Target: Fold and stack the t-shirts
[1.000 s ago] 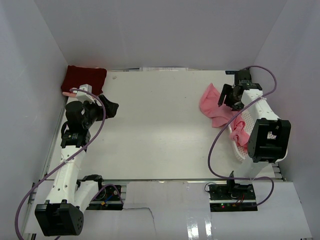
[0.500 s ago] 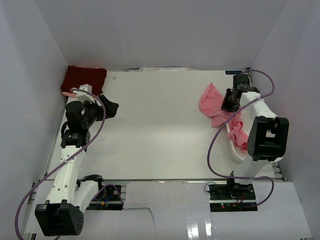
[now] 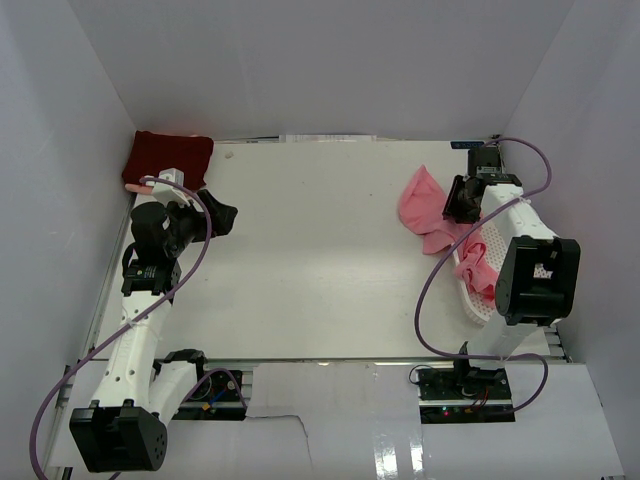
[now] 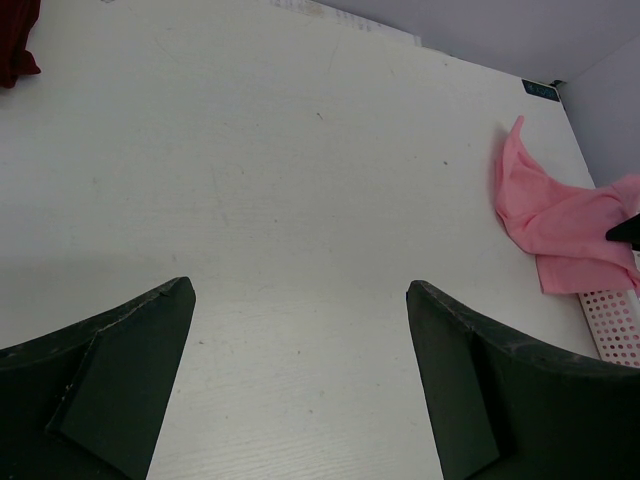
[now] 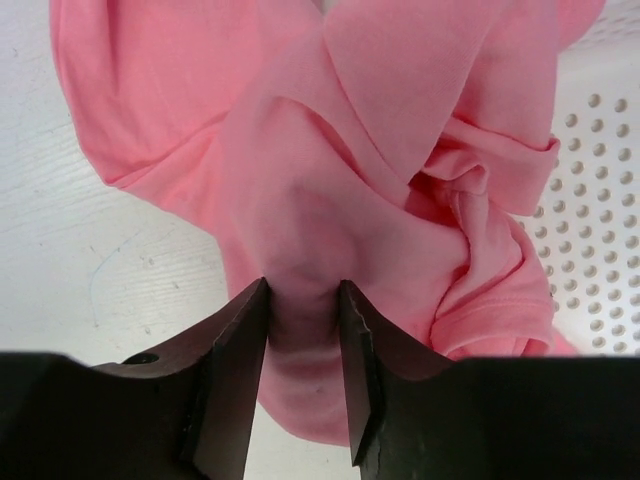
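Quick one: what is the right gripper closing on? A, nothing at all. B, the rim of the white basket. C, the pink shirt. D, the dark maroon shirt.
C: the right wrist view shows the right gripper closing on a fold of the pink shirt between its fingers.

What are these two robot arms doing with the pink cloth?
The right gripper is closing on a fold of the pink t-shirt, which lies crumpled partly on the table and partly over the white basket. The left gripper hangs open above bare table, holding nothing. A maroon t-shirt sits folded in the far left corner.
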